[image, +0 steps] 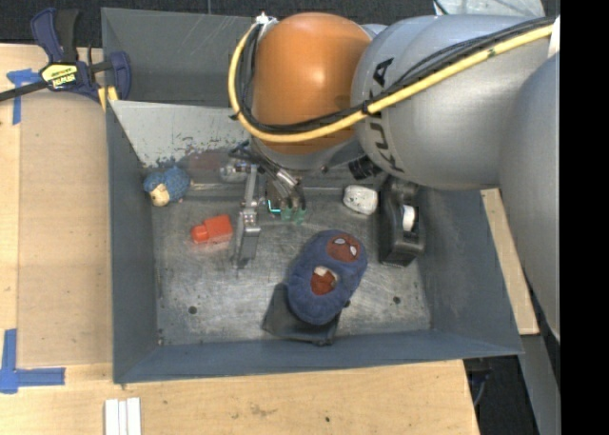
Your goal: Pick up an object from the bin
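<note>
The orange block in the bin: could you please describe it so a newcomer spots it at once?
In the grey bin, look at the left half of the floor, just left of the gripper. The block there is small, boxy and orange-red, unlike the blue toy nearby.

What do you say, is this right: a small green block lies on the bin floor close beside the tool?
Not quite. The camera view shows the small block is orange-red, not green. It does lie on the bin floor close beside the tool.
</note>
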`<state>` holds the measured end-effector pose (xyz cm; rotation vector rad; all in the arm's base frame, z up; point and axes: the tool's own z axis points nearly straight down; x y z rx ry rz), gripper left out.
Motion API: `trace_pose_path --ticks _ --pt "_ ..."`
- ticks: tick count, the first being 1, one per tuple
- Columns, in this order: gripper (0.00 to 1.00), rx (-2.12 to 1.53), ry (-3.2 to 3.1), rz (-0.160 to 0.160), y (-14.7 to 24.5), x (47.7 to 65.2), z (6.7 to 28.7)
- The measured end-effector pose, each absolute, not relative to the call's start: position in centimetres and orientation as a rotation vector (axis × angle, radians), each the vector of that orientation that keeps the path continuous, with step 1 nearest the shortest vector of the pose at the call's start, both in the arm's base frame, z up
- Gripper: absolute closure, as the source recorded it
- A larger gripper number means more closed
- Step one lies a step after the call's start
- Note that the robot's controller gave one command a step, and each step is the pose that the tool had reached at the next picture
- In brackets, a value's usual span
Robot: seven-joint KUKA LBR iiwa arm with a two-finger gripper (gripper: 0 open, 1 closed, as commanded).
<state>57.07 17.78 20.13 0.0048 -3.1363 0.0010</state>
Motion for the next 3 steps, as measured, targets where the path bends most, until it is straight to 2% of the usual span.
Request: trace_pose_path --ticks 1,2,3 --pt "0.0 0.315 -3.134 -0.003 16.8 59.1 7.1" --pt "1.0 0.313 -3.149 -0.009 16.9 59.5 7.7" --pt "1.0 0.413 -3.127 0.0 14.0 60.1 20.3"
